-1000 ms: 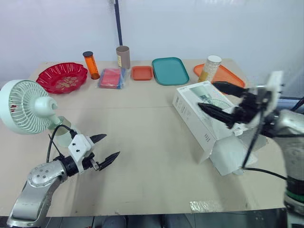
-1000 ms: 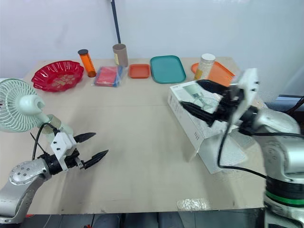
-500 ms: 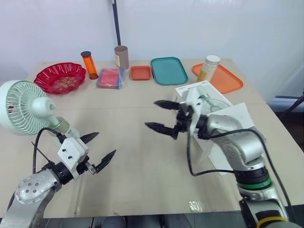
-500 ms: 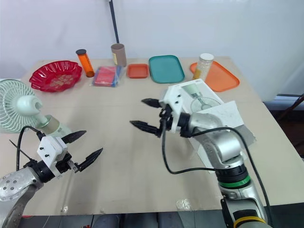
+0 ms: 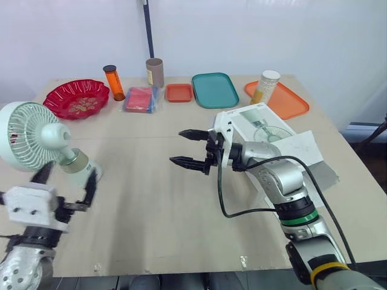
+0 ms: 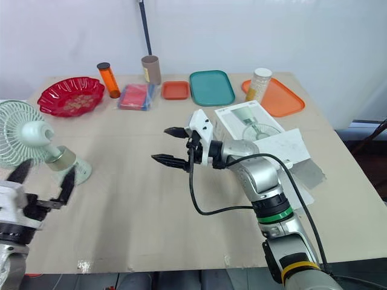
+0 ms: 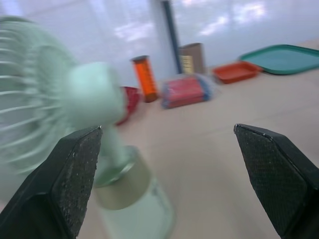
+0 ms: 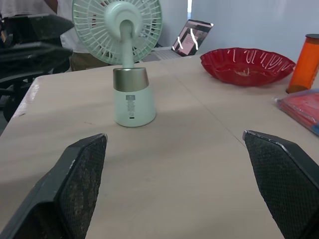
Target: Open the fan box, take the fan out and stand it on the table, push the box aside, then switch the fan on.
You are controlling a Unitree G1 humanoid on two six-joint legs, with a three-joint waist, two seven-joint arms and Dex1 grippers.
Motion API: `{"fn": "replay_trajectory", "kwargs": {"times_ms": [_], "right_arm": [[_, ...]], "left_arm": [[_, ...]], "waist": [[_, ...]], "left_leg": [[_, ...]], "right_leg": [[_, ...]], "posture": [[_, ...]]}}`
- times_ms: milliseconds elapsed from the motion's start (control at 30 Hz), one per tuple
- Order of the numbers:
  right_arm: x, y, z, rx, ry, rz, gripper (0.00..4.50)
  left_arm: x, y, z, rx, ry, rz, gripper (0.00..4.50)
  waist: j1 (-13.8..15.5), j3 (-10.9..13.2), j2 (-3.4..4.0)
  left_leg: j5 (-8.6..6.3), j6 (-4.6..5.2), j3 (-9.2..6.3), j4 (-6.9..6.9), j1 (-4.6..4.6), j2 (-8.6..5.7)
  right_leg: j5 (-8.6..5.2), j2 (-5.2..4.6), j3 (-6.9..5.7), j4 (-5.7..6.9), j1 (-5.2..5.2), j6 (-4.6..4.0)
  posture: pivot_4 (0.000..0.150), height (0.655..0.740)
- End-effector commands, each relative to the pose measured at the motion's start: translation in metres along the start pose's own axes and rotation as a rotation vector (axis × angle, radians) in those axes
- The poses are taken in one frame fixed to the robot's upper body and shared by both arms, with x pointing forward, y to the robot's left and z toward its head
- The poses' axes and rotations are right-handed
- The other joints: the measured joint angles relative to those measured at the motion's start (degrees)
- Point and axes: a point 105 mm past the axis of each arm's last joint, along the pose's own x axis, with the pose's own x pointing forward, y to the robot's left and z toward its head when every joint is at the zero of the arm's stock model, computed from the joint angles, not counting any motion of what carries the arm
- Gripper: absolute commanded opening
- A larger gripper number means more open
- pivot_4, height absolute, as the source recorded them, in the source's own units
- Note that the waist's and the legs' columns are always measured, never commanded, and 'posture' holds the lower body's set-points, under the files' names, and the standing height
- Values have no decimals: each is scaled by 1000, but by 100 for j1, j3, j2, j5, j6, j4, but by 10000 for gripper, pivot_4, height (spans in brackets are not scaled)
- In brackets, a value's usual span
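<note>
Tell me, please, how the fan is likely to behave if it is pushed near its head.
Probably top-heavy: the fan carries a wide grille high above a small base, so a high push would likely tip it. A low push on the base should slide it over the smooth table. It looks like light plastic.

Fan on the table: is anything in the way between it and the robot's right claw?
Nothing visible is in the way. Only bare table lies between the open right gripper and the fan, which stands upright straight ahead of its fingers.
</note>
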Motion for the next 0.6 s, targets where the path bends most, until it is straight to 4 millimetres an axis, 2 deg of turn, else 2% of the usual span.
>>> {"fn": "replay_trajectory", "kwargs": {"times_ms": [33,167,367,600], "right_arm": [[5,3,9,-49,-19,36,44620],[6,5,5,-50,-13,46,44620],[4,8,4,-48,-13,48,44620],[2,10,0,-44,-5,30,44620]], "left_arm": [[-6,14,5,13,-23,74,45000],[-10,29,1,7,-12,175,45000],[-4,43,-2,-6,-16,231,45000],[18,45,1,-24,-34,215,45000]], "waist": [[-2,0,0],[-2,0,-1],[-2,-1,-1],[-2,-2,-4]], "left_leg": [[0,0,0,0,0,0],[0,0,0,1,1,-1],[0,0,0,1,0,-1],[1,-2,0,1,1,-1]], "right_leg": [[0,0,1,0,0,0],[0,0,0,0,2,0],[0,1,0,0,1,0],[1,1,1,1,1,0]], "posture": [[1500,7400],[1500,7400],[1500,7400],[1500,7400]]}}
